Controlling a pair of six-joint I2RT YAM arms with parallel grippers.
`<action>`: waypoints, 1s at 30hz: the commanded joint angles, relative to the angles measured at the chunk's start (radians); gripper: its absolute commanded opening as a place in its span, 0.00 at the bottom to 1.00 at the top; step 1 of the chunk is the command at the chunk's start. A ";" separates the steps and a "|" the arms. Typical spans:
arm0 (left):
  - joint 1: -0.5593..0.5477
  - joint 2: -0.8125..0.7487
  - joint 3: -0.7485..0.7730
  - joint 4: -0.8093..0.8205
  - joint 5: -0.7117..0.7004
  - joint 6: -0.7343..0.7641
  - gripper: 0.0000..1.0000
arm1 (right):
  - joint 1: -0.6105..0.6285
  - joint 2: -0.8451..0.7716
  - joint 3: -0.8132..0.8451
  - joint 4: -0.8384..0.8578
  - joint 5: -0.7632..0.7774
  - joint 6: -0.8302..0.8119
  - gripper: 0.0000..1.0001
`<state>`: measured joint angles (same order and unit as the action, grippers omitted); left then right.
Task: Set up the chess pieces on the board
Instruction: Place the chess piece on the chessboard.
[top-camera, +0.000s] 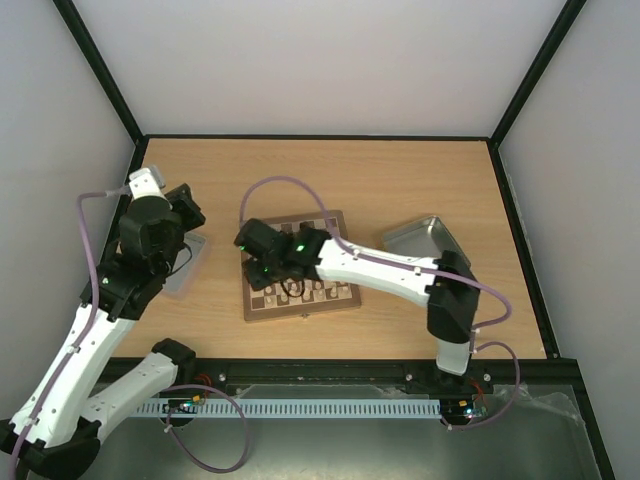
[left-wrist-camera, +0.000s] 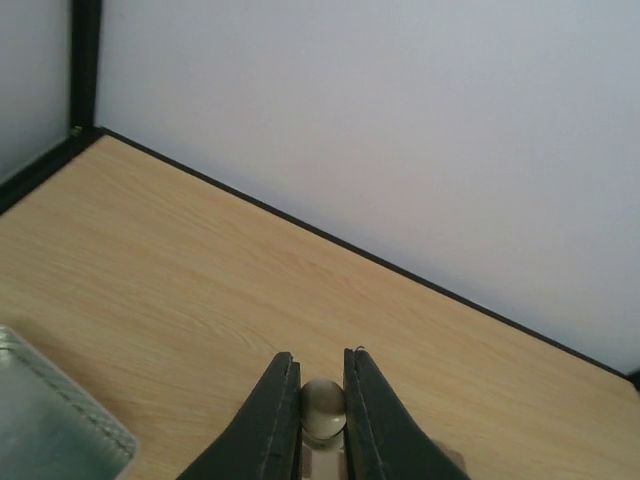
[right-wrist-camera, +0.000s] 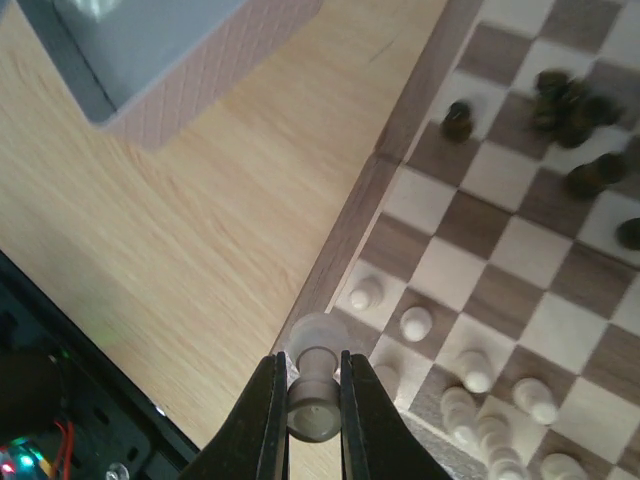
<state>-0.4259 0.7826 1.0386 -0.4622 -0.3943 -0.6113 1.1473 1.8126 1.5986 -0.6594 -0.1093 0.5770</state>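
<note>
Right wrist view: nearest the lens, a pale piece (right-wrist-camera: 314, 408) is seen pinched in the right hand (right-wrist-camera: 312, 362). It is held over the wooden border of the board (right-wrist-camera: 520, 250), just beside standing pale neighbours (right-wrist-camera: 366, 293). Dark pieces (right-wrist-camera: 570, 100) are clustered farther in.

Left wrist view: a cream piece (left-wrist-camera: 322, 408) is clamped between the fingers of the left hand (left-wrist-camera: 320, 362), above bare bench (left-wrist-camera: 200, 270).

Top view: the left hand is held by a grey tray (top-camera: 188, 270), well apart from the board.

If the pale piece were released over the border, it could topple. The neighbours could also be knocked by the fingers.
</note>
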 joint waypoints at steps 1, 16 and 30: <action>0.006 -0.022 0.048 -0.072 -0.175 0.026 0.05 | 0.055 0.096 0.105 -0.153 0.034 -0.062 0.03; 0.007 -0.088 0.066 -0.073 -0.276 0.050 0.06 | 0.100 0.334 0.257 -0.251 0.071 -0.095 0.06; 0.007 -0.082 0.052 -0.075 -0.270 0.038 0.06 | 0.101 0.361 0.249 -0.269 0.060 -0.125 0.09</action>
<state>-0.4248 0.6960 1.0893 -0.5381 -0.6403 -0.5781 1.2388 2.1509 1.8225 -0.8856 -0.0647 0.4740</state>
